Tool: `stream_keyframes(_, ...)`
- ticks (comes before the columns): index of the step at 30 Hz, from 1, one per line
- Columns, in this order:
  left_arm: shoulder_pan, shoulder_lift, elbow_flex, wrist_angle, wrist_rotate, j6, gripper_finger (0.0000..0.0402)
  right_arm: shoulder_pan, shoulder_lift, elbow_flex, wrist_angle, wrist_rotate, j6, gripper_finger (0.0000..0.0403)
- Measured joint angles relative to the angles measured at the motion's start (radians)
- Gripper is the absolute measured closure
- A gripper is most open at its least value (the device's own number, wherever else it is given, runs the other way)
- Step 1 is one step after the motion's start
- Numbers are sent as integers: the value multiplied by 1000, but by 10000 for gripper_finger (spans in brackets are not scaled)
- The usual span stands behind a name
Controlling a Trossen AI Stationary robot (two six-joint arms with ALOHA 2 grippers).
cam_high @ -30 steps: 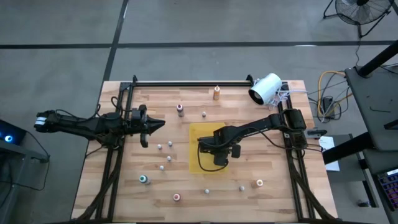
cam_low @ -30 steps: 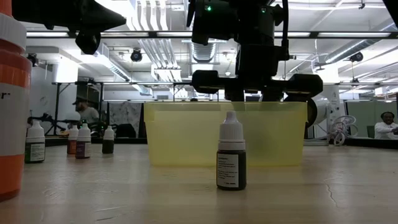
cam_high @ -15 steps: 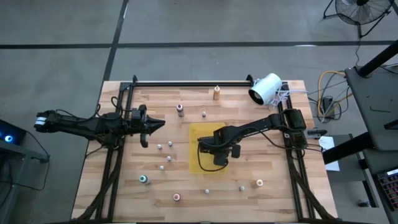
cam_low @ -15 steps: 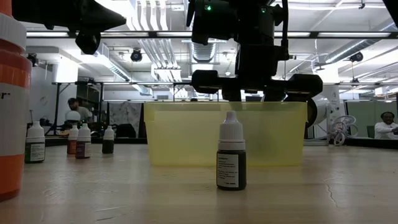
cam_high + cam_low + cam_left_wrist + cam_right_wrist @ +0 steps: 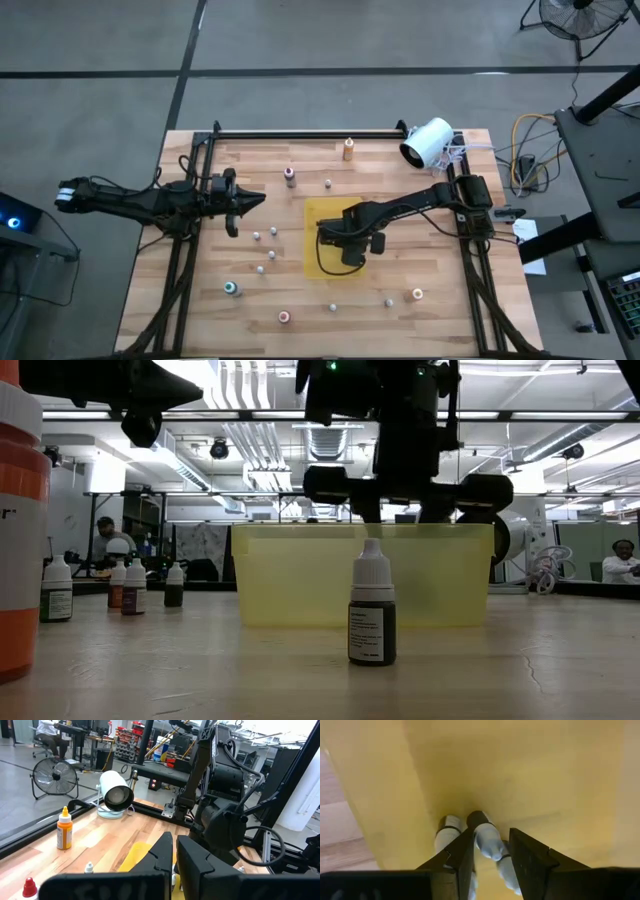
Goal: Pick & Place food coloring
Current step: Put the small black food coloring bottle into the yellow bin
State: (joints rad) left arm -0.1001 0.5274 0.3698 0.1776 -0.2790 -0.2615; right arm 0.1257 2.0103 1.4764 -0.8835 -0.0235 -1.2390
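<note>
The right gripper (image 5: 491,854) hangs over the translucent yellow plastic bin (image 5: 318,215) at table centre, fingers parted around a small white-capped bottle (image 5: 486,839) lying inside, seemingly loose, though contact is unclear. Two more dropper bottles lie beside it. The left gripper (image 5: 259,199), pinched shut and empty, waits at nine o'clock. Other cone-capped bottles dot the wooden tabletop (image 5: 440,320).
</note>
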Motion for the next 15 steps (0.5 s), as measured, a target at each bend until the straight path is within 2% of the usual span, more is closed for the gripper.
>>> stream_keyframes(15, 0, 0, 0, 0, 0, 0, 402, -2, -1, 16, -4, 0, 52, 290)
